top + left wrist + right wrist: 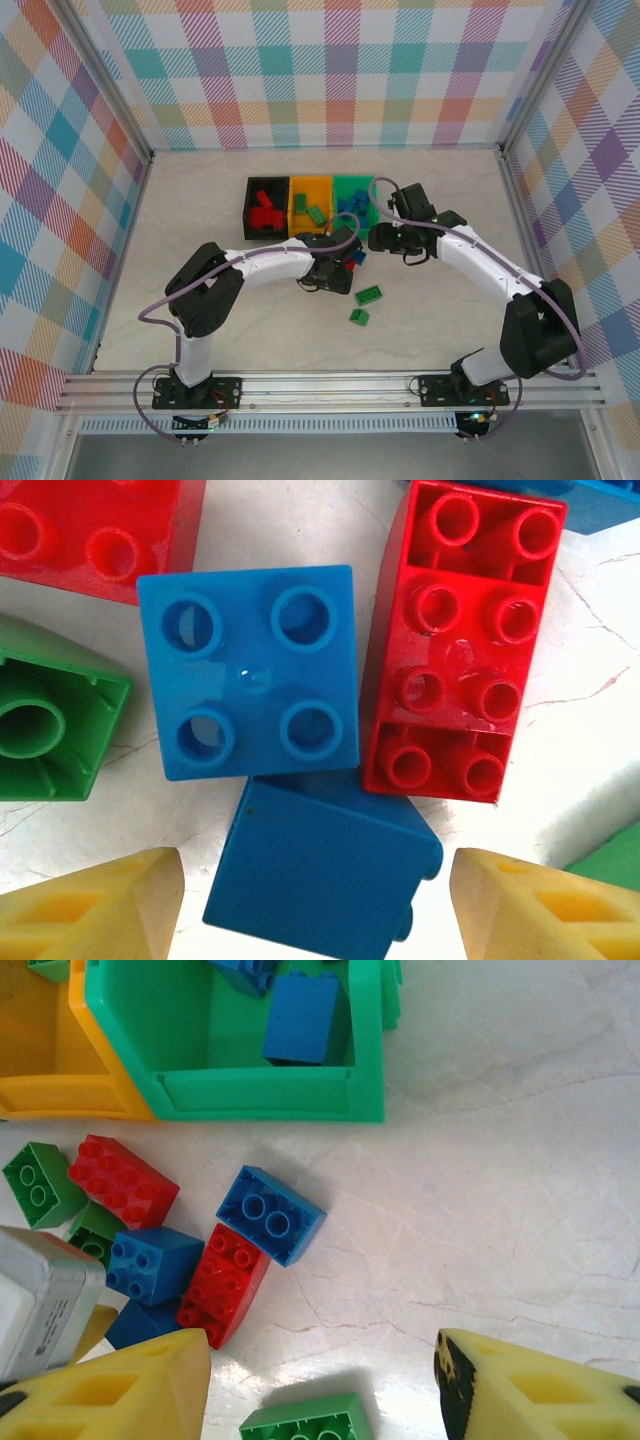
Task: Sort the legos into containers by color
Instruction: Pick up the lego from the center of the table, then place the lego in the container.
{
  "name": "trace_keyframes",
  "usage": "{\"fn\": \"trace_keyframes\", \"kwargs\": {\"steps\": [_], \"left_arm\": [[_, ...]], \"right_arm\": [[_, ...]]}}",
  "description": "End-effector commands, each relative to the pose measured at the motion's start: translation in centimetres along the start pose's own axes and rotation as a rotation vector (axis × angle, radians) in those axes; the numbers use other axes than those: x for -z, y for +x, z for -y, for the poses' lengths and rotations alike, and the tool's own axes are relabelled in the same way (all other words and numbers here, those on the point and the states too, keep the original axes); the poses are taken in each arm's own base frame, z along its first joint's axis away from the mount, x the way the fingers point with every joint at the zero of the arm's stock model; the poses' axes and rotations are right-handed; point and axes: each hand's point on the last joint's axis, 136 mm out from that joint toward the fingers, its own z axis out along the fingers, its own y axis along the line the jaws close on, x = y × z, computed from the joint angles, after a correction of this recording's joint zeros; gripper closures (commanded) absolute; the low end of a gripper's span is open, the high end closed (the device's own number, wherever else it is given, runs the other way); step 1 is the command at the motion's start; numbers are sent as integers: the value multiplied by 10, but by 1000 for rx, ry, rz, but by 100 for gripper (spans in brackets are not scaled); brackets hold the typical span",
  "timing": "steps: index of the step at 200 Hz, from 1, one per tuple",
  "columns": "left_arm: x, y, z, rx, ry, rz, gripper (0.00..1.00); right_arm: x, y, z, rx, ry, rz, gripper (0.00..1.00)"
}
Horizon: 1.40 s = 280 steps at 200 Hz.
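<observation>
Blue pick: my left gripper, jaws apart, straddles tipped blue lego; next I close, carry to green bin at 12 o'clock; right gripper apart, empty

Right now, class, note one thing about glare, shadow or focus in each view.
Left wrist: small glare spots on the red brick; right wrist: sheen on the table, soft shadow beside the blue brick; top external: even light, sharp throughout.

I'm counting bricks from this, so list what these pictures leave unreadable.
Top external: the loose pile sits partly under the left tool; its count is hidden.
Left wrist: the top-left red brick and the green brick are cut by frame edges.
Right wrist: the orange-yellow bin is cut by the edge.
</observation>
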Motion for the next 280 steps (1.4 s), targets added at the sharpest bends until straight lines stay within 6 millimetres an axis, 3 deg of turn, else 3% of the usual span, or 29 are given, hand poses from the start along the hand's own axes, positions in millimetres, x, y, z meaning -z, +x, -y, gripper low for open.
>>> {"fn": "trace_keyframes", "kwargs": {"steps": [1, 32, 78, 133, 162, 197, 236, 280], "left_arm": [[-1, -3, -7, -20, -27, -10, 30], [-5, -8, -5, -27, -5, -10, 33], [-3, -12, 4, -37, 32, -12, 49], [32, -17, 8, -20, 85, 40, 52], [60, -31, 11, -17, 105, 101, 52], [87, -68, 17, -28, 116, 178, 52], [99, -121, 17, 11, 150, 213, 52], [91, -178, 12, 18, 156, 264, 52]], "right_arm": [[6, 7, 2, -18, 3, 6, 38], [5, 19, 7, -31, 8, -10, 38], [10, 27, 15, -44, 30, 5, 38], [4, 34, 17, -54, 25, -11, 38], [1, 37, 17, -59, 18, -23, 38], [2, 46, 21, -64, 21, -32, 38], [11, 61, 34, -85, 58, -24, 38], [12, 82, 36, -123, 27, -49, 38]]}}
